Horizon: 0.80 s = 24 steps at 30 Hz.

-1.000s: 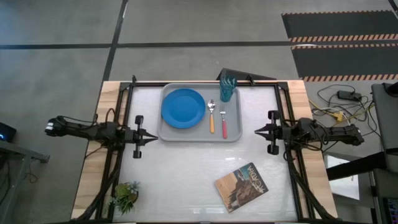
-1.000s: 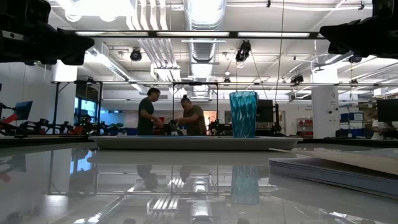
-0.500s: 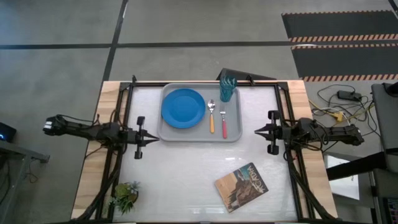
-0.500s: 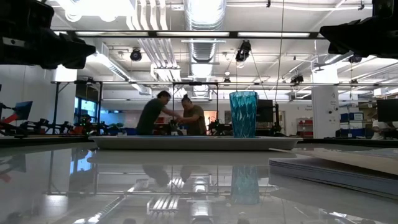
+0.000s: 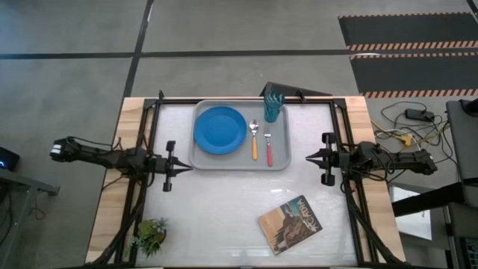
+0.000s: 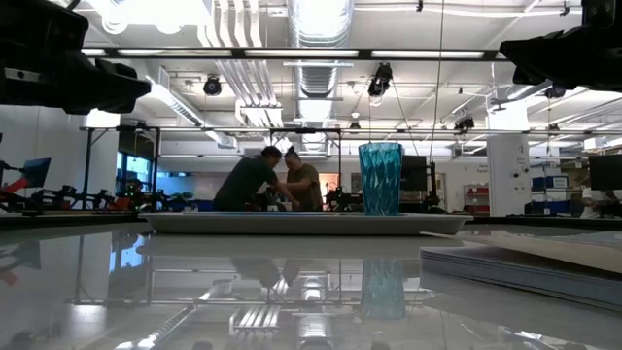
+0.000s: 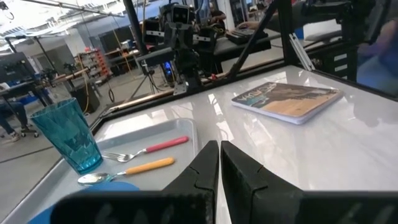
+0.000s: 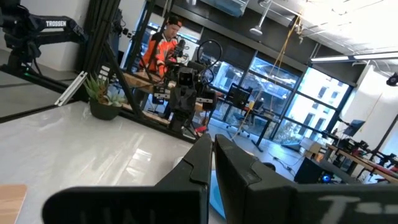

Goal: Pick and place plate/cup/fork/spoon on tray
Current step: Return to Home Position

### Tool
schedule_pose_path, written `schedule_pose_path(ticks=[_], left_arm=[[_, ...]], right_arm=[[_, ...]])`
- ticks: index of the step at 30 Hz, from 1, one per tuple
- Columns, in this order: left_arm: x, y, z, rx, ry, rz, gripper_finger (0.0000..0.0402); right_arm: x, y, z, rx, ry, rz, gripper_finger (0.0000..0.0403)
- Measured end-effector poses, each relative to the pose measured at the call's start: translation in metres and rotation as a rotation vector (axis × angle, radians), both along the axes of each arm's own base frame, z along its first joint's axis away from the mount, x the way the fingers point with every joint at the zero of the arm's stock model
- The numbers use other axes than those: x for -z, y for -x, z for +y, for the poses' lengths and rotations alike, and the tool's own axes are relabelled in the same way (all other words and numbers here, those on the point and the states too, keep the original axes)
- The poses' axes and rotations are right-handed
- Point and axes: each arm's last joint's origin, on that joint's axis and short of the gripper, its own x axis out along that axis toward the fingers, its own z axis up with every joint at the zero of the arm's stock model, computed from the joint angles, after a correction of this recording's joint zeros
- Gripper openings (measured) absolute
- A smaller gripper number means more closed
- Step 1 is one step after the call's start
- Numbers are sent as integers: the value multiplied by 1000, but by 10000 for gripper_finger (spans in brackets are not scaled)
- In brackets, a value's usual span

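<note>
The light-grey tray [image 5: 278,161] lies at the table's far middle. On it lie the blue plate [image 5: 220,130], the orange-handled spoon [image 5: 254,142] and the pink-handled fork [image 5: 268,148]. The teal cup [image 5: 273,106] stands upright in its far right corner. My left gripper [image 5: 187,167] is shut and empty, just off the tray's near left corner. My right gripper [image 5: 308,158] is shut and empty, to the right of the tray. The left wrist view shows the cup [image 7: 65,137], fork [image 7: 146,148] and spoon [image 7: 127,171] on the tray [image 7: 168,130].
A brown picture-cover book [image 5: 290,223] lies flat near the table's near right. A small potted plant [image 5: 151,235] stands at the near left corner. Black frame rails run along both table sides. People stand in the room beyond the table [image 6: 277,180].
My left gripper has lowered a little, still shut. The things on the tray have kept still. A person beyond the table has leaned over.
</note>
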Motion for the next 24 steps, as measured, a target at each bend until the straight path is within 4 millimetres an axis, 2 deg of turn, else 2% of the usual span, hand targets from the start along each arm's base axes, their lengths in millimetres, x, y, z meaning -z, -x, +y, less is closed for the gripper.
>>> schedule_pose_path(ticks=[24], left_arm=[[7,-4,-1,0,-11,67,0]], right_arm=[[0,0,0,0,-1,0,9]])
